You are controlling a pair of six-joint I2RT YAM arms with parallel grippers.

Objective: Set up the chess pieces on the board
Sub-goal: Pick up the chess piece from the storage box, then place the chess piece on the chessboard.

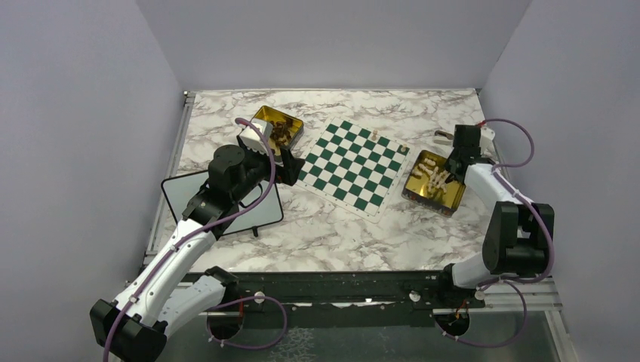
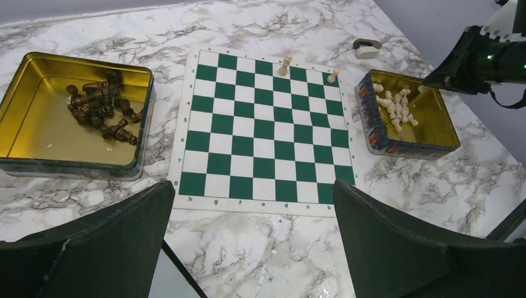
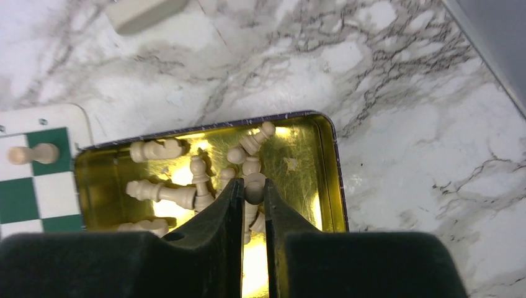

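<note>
The green-and-white board (image 2: pixel 263 127) lies mid-table, also visible as board (image 1: pixel 351 167). Two pale chess pieces (image 2: pixel 285 64) (image 2: pixel 334 75) stand on its far row. More pale pieces (image 3: pixel 158 191) lie in the right gold tin (image 3: pixel 325 180). My right gripper (image 3: pixel 253 191) is down in that tin, shut on the round head of a pale piece (image 3: pixel 254 189). Dark pieces (image 2: pixel 99 108) lie heaped in the left gold tin (image 2: pixel 37 133). My left gripper (image 2: pixel 253 186) hangs open and empty above the marble by the board's near edge.
A black-framed whiteboard (image 1: pixel 219 197) lies under the left arm, left of the board. A small beige object (image 2: pixel 367 48) sits on the marble beyond the right tin. Grey walls close in the table on three sides.
</note>
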